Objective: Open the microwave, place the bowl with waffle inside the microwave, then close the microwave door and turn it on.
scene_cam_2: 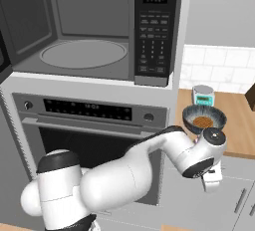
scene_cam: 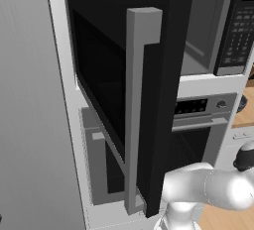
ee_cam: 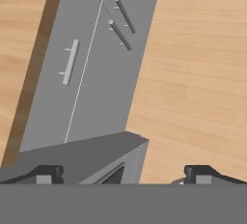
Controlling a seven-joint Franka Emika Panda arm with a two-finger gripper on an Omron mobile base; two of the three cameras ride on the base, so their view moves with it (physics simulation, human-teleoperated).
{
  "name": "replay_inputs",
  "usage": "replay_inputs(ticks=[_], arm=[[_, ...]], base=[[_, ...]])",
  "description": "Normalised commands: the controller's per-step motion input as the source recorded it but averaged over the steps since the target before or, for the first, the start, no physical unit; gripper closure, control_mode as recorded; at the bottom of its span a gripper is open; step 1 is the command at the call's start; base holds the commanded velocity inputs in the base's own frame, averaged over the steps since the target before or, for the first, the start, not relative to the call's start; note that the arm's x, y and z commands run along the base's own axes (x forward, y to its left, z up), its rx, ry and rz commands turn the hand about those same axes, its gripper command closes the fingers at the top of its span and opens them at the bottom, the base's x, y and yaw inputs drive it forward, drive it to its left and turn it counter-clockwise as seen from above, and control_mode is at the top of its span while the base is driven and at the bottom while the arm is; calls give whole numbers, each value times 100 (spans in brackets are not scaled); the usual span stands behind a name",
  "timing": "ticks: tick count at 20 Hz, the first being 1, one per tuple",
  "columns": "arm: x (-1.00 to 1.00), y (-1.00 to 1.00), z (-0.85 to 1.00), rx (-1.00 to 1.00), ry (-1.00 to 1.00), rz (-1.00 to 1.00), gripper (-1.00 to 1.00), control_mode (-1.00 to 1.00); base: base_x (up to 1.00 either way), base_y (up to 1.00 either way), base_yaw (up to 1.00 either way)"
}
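Observation:
The microwave (scene_cam_2: 89,31) stands open, its grey cavity and round turntable (scene_cam_2: 82,53) in plain sight and its black keypad (scene_cam_2: 152,31) at the right. The microwave door (scene_cam: 114,75) is swung far out toward me, its grey bar handle (scene_cam: 141,110) upright. The dark bowl with the brown waffle (scene_cam_2: 203,119) rests on the wooden counter to the right of the oven. My arm's wrist (scene_cam_2: 209,145) hangs just in front of and below the bowl, hand pointing down. In the hand view my gripper (ee_cam: 124,175) is open with nothing between its fingertips (ee_cam: 48,174).
A grey oven (scene_cam_2: 89,120) with a horizontal handle sits under the microwave. A small white and teal device (scene_cam_2: 202,94) stands behind the bowl. Grey cabinet fronts with bar handles (ee_cam: 70,63) and wooden floor (ee_cam: 198,73) lie below the hand. A tall grey panel (scene_cam: 30,125) borders the left.

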Motion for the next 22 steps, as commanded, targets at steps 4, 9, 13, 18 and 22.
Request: replay_inputs(ticks=[4,9,13,18,22], arm=[[0,0,0,0,0,0,-100,-100],[0,0,0,0,0,0,-100,-100],[0,7,-17,0,-16,0,-100,-100],[0,14,-6,0,-27,0,-100,-100],[1,1,4,5,-22,3,-100,-100]], base=[[0,0,0],[0,0,0],[0,0,0],[0,0,0],[0,0,0]])
